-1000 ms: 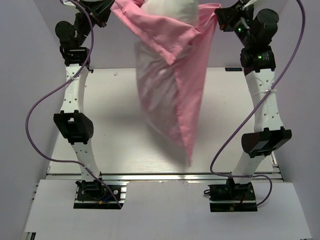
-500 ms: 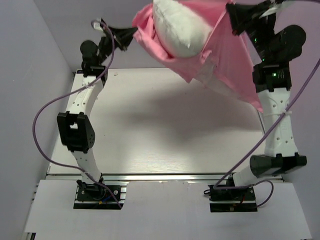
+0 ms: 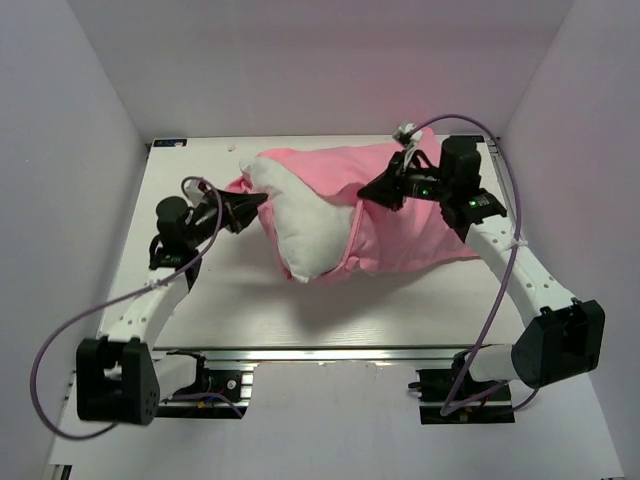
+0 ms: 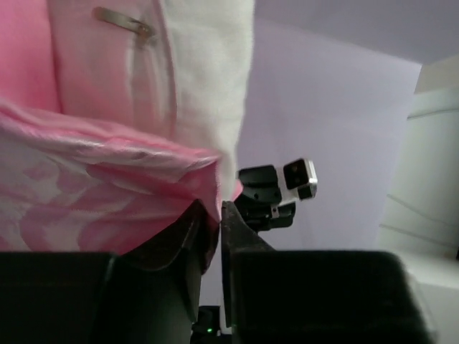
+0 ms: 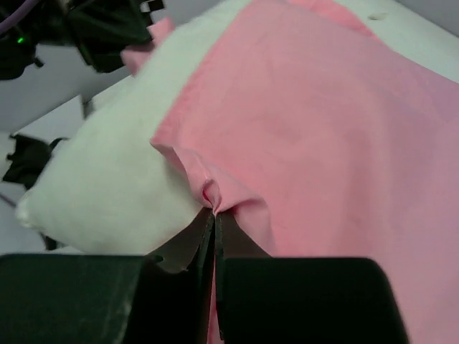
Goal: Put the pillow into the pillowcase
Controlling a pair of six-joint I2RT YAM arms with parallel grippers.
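The shiny pink satin pillowcase (image 3: 420,225) hangs above the white worktop (image 3: 250,290), its open mouth held between the two sets of jaws. The left jaws are pinched narrow on one edge of the mouth. The right jaws are clamped tight on a puckered fold of the opposite edge (plain pink there, rose-patterned at the left jaws). The plump white fabric pillow (image 3: 300,225) sits between the jaws, one end bulging out of the mouth and the rest covered by pink fabric.
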